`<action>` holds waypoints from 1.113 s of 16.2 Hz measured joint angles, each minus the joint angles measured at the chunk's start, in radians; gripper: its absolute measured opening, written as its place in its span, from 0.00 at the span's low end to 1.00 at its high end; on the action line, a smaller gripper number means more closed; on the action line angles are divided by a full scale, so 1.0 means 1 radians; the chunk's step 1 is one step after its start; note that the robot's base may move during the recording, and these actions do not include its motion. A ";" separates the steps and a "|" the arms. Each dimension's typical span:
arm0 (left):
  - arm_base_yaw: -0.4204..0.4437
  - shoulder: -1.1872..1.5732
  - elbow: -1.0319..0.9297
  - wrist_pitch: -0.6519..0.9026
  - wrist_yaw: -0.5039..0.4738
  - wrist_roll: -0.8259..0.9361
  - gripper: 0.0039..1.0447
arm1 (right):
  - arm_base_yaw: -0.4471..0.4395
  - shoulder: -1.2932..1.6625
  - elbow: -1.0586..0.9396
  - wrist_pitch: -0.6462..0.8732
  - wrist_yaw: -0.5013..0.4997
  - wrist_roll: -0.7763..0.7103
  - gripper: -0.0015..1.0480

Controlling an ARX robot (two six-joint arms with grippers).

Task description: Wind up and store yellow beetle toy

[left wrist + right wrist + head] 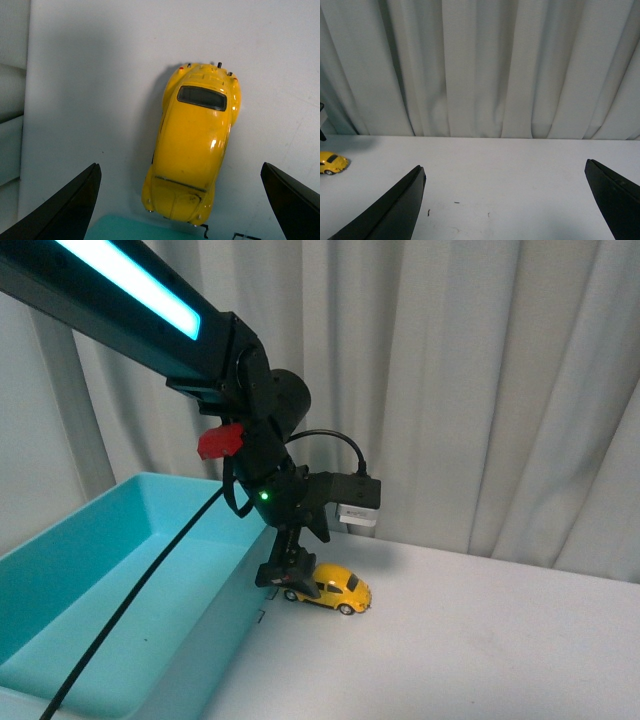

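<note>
The yellow beetle toy (338, 588) stands on its wheels on the white table, just right of the teal bin's far corner. My left gripper (288, 578) hangs open right at the car's nose, fingers pointing down. From the left wrist the yellow beetle toy (194, 140) lies lengthwise between the two wide-apart black fingers (65, 210), untouched by either. My right gripper (502, 205) is open over bare table with nothing between its fingers; the toy (332, 163) is small at that picture's edge.
A large teal bin (120, 570) fills the left of the table, its rim (135, 229) just under the car's nose in the left wrist view. White curtains (480, 390) close off the back. White tabletop (480, 640) stretches right of the toy.
</note>
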 joint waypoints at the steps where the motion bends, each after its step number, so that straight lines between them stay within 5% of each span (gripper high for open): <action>1: 0.000 0.003 0.003 0.000 0.002 -0.001 0.94 | 0.000 0.000 0.000 0.000 0.000 0.000 0.94; 13: -0.042 0.038 0.021 0.019 0.013 -0.039 0.94 | 0.000 0.000 0.000 0.000 0.000 0.000 0.94; 14: -0.045 0.039 0.021 0.020 0.005 -0.024 0.89 | 0.000 0.000 0.000 0.000 0.000 0.000 0.94; 15: -0.056 0.043 0.021 0.016 0.010 -0.022 0.68 | 0.000 0.000 0.000 0.000 0.000 0.000 0.94; 18: -0.074 0.047 0.021 0.018 0.026 -0.026 0.39 | 0.000 0.000 0.000 0.000 0.000 0.000 0.94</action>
